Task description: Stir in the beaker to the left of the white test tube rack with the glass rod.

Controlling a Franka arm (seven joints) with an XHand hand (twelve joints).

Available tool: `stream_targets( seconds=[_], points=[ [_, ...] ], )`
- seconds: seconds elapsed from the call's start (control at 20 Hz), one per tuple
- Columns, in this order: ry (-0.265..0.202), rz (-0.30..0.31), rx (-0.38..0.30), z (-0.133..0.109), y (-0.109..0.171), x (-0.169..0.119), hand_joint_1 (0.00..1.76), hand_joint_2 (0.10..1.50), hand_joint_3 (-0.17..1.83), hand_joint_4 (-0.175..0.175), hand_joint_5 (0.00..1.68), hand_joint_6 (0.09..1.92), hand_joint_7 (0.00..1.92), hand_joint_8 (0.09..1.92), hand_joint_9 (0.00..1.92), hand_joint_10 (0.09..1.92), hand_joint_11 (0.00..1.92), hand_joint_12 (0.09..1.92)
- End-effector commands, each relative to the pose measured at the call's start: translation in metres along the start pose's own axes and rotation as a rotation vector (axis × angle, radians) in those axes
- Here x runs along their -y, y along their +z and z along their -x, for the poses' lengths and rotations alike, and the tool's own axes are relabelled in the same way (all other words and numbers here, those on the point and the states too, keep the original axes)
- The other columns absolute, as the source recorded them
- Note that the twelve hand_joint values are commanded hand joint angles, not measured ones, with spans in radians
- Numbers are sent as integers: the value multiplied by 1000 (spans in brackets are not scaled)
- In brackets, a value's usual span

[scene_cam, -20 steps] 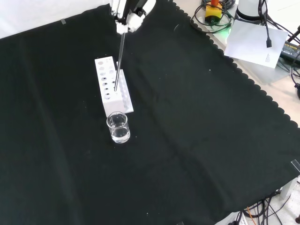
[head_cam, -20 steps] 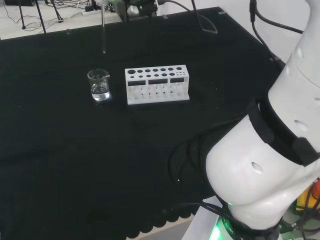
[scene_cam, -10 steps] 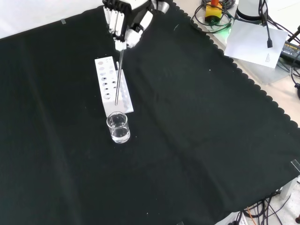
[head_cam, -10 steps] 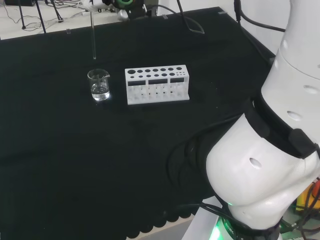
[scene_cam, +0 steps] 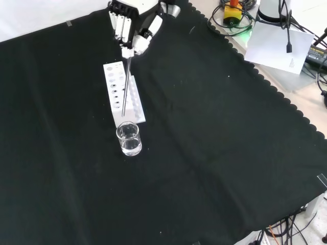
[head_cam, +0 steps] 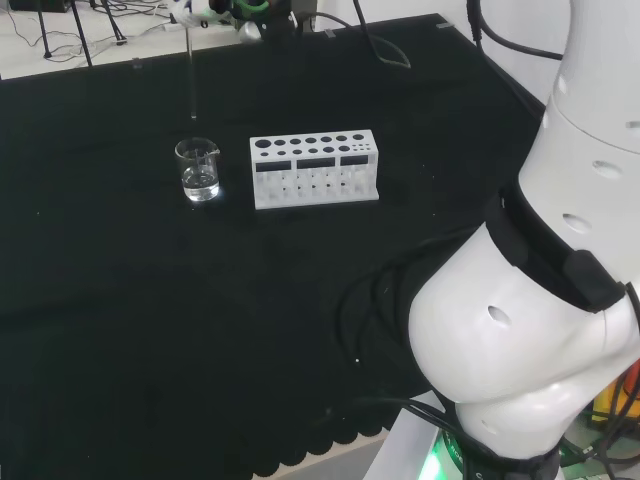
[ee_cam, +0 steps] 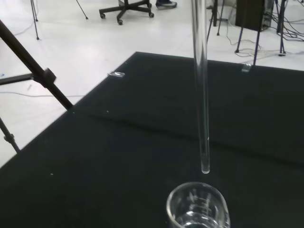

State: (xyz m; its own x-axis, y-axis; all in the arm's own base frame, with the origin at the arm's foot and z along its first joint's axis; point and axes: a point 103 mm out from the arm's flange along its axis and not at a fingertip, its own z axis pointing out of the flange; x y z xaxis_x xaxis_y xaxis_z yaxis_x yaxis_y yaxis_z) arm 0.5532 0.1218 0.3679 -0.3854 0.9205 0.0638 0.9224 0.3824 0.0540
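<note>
Fingers (scene_cam: 129, 31) curled round glass rod (scene_cam: 125, 87), held upright, tip just above beaker (scene_cam: 128, 138) beside rack (scene_cam: 122, 93).

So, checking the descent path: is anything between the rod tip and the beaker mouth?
No. In the wrist view the rod tip hangs above the beaker with bare gap.

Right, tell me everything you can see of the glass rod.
The glass rod is a thin, clear, straight stick with a rounded lower end. It hangs nearly upright, pinched at its top by the hand. In the wrist view its tip hovers just above the rim of the beaker, not yet inside and touching nothing there. In the front view it crosses in front of the white rack; the beaker below holds some clear liquid.
</note>
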Motion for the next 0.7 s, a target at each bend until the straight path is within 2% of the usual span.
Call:
stream_targets(
  seconds=[0.05, 0.4, 0.7],
  points=[
    [-41, -57, 5, -8, 42, -16, 1301, 1136, -175, -175, 1286, 189, 1070, 1202, 1630, 932, 1645, 727],
    [-35, -72, 0, -2, 56, -20, 1301, 1136, -175, -175, 1289, 182, 1069, 1203, 1631, 933, 1646, 728],
    [-36, -103, -1, 3, 78, -22, 1301, 1136, -175, -175, 1292, 176, 1069, 1203, 1631, 933, 1646, 729]
  ],
)
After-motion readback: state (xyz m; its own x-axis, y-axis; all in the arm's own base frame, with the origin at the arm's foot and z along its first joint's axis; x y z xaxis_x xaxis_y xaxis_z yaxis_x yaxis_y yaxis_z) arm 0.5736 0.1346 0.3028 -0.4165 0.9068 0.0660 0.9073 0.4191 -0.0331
